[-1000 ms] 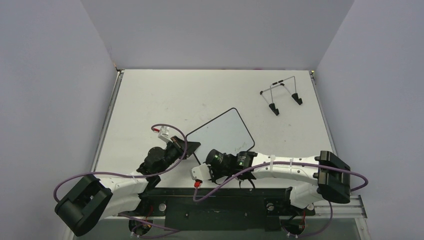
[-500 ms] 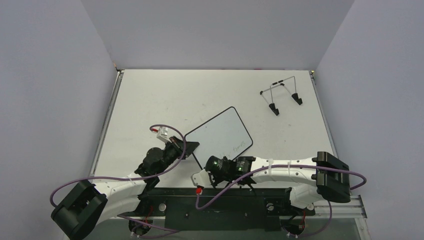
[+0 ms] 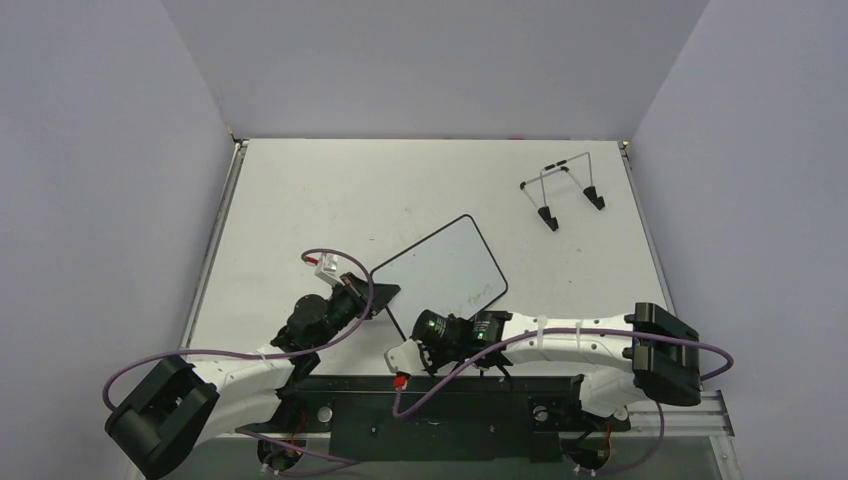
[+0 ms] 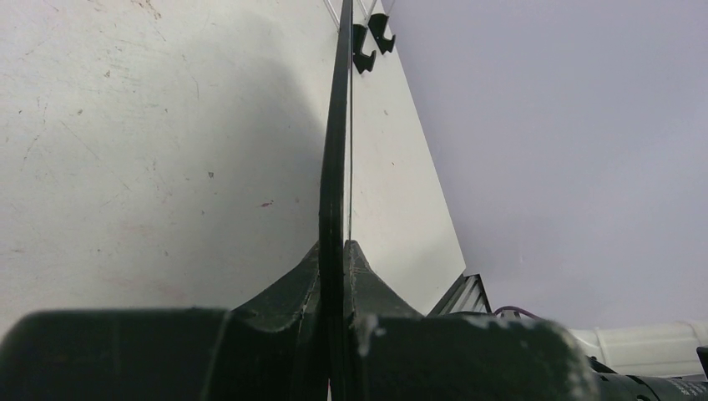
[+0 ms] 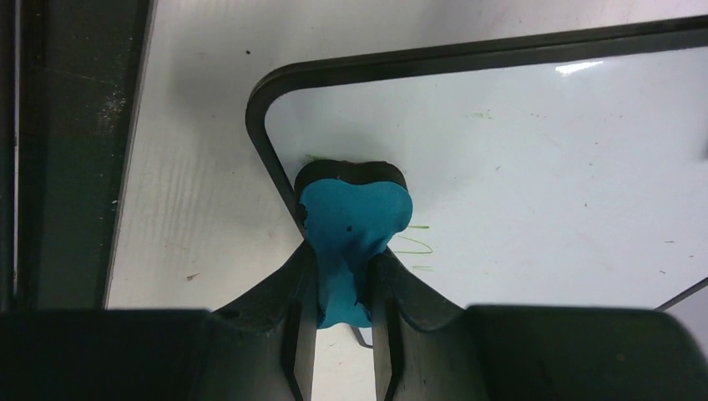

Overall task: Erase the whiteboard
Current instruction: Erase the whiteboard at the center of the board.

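Holds whiteboard by its left rim in left gripper, jaws clamped tight on it, near middle of worktop's near edge. Grips blue eraser in right gripper, jaws narrow, at board's near corner by green marks.

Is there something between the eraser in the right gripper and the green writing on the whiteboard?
Nothing visible stands between. The right gripper holds the blue eraser on the whiteboard near its corner; the green writing lies bare beside it.
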You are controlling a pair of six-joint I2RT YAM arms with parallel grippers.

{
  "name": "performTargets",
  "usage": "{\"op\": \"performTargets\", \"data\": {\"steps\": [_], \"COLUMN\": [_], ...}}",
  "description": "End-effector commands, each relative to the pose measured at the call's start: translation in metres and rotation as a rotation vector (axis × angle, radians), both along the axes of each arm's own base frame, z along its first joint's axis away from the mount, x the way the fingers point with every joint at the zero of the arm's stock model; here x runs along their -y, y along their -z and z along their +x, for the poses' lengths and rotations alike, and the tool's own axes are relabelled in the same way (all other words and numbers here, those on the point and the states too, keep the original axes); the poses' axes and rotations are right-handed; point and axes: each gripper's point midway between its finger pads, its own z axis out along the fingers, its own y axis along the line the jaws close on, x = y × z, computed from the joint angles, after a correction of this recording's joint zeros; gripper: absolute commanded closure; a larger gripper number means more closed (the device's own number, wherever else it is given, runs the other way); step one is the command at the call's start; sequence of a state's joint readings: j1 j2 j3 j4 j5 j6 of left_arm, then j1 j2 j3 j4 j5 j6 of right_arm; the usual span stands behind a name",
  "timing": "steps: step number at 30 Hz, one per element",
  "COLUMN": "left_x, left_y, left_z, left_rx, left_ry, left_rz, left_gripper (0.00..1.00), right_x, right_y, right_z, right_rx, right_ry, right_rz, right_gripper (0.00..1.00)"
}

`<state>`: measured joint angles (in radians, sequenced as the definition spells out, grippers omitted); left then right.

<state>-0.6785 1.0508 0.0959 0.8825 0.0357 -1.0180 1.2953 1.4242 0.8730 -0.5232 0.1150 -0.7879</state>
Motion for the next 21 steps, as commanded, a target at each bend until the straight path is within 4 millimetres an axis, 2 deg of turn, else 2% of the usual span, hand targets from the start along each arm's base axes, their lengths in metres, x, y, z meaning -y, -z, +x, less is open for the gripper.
{"op": "performTargets", "data": {"steps": [1, 3, 5, 7, 11, 13, 15, 17, 18, 21], "left_x": [0.010, 0.011, 0.011, 0.010, 0.007, 0.007, 0.006, 0.006, 0.007, 0.007], "left_y": [-0.055, -0.056, -0.055, -0.055, -0.053, -0.053, -0.052, -0.052, -0.053, -0.053], "left_z": [0.002, 0.001, 0.001, 0.000, -0.002, -0.002, -0.002, -0.002, -0.002, -0.002], "left_rx": [0.120, 0.120, 0.117, 0.115, 0.113, 0.112, 0.107, 0.105, 0.106, 0.100], "left_ry": [0.032, 0.035, 0.037, 0.037, 0.031, 0.030, 0.028, 0.028, 0.029, 0.028], "left_rz": [-0.146, -0.146, -0.145, -0.145, -0.146, -0.146, -0.147, -0.146, -0.148, -0.150], "left_gripper": [1.00, 1.00, 1.00, 1.00, 1.00, 1.00, 1.00, 1.00, 1.00, 1.00], "right_x": [-0.008, -0.007, -0.011, -0.015, -0.011, -0.005, -0.002, -0.004, -0.006, -0.012], "right_y": [-0.007, 0.001, 0.002, -0.001, -0.023, -0.026, -0.020, -0.008, 0.000, 0.008], "right_z": [0.000, -0.022, -0.027, -0.008, 0.043, 0.054, 0.049, 0.025, 0.004, -0.028], "right_rx": [-0.023, -0.071, -0.063, 0.018, 0.174, 0.201, 0.181, 0.119, 0.068, 0.001], "right_ry": [-0.001, -0.098, -0.120, -0.037, 0.195, 0.245, 0.211, 0.091, 0.010, -0.123], "right_rz": [0.044, 0.002, -0.004, 0.015, 0.123, 0.135, 0.101, 0.042, 0.011, -0.028], "right_gripper": [1.00, 1.00, 1.00, 1.00, 1.00, 1.00, 1.00, 1.00, 1.00, 1.00]}}
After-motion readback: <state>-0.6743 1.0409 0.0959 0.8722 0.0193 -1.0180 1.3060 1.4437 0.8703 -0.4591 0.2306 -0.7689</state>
